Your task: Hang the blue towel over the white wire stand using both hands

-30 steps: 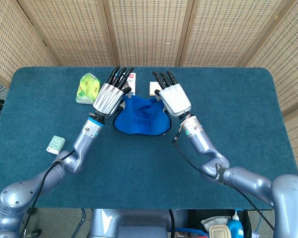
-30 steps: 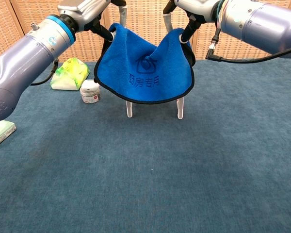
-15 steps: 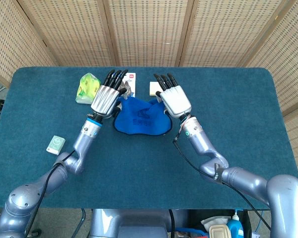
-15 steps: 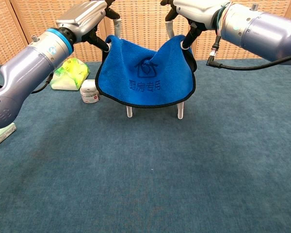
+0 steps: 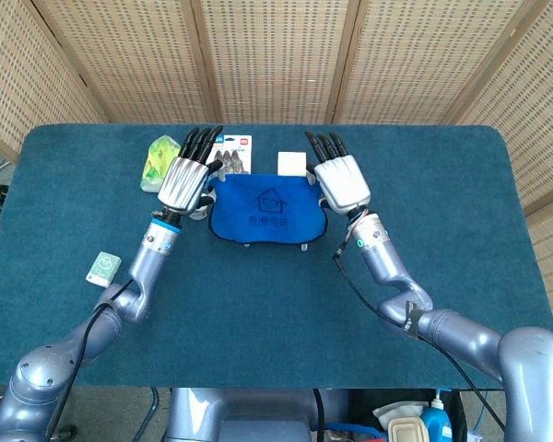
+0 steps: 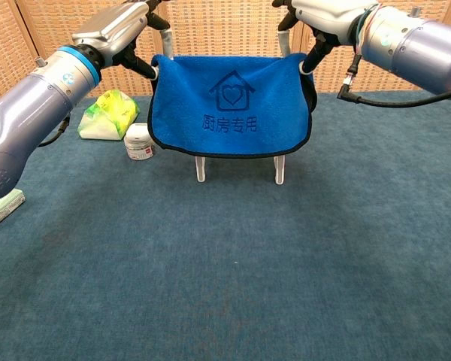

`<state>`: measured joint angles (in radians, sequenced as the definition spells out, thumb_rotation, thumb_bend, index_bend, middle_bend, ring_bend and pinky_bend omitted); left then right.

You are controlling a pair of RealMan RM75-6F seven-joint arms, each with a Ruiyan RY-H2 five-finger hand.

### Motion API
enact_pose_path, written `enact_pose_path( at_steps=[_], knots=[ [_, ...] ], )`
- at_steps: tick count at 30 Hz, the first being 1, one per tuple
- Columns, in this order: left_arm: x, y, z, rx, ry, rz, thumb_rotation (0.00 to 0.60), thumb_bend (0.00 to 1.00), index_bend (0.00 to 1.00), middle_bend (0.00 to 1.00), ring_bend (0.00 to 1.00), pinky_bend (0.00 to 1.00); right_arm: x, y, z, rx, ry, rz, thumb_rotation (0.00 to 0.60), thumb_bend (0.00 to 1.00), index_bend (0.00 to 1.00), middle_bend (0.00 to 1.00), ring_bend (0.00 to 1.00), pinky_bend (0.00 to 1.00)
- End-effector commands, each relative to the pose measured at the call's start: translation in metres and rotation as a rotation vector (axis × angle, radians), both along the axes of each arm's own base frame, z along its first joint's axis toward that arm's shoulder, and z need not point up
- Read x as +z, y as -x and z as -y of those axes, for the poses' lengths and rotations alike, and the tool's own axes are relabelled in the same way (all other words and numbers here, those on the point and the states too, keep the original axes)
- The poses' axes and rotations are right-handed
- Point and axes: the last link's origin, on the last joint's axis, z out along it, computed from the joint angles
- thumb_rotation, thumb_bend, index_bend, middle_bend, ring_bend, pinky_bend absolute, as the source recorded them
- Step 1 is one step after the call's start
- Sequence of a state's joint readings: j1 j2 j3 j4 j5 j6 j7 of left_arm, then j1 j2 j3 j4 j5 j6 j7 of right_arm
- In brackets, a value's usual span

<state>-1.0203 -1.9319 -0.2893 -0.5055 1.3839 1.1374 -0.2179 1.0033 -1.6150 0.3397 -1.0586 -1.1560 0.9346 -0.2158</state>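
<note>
Towel (image 6: 229, 109) held spread above stand (image 6: 279, 171); both hands gripping corners.

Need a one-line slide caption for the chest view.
Both hands, left and right, hold the blue towel spread over the white wire stand.

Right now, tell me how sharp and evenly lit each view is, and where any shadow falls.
Head view: sharp and evenly lit, no glare on the blue towel, only a thin shadow beneath its lower edge. Chest view: the towel's print is crisp, a soft shadow lies on the table around the white wire stand; the arms are cropped at the frame edges.
</note>
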Motion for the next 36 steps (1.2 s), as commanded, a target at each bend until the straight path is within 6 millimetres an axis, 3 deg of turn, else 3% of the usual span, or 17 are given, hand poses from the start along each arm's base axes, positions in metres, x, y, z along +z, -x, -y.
enact_pose_path(
  at_steps=[1,15,36],
  knots=[
    [-0.002,0.002,0.0,0.003,0.008,-0.007,0.6,0.52,0.83,0.0,0.0,0.0,0.0,0.004,-0.001,-0.005,-0.009,-0.003,0.6,0.47,0.58,0.02,0.0,0.0],
    [-0.017,0.012,0.004,0.031,0.048,-0.038,0.6,0.52,0.82,0.0,0.0,0.0,-0.019,0.019,-0.007,-0.017,-0.049,-0.034,0.6,0.47,0.58,0.02,0.0,0.0],
    [-0.022,0.021,0.004,0.065,0.058,-0.043,0.6,0.52,0.79,0.0,0.0,0.0,-0.025,0.023,-0.009,-0.007,-0.057,-0.016,0.6,0.47,0.57,0.02,0.0,0.0]
  ],
)
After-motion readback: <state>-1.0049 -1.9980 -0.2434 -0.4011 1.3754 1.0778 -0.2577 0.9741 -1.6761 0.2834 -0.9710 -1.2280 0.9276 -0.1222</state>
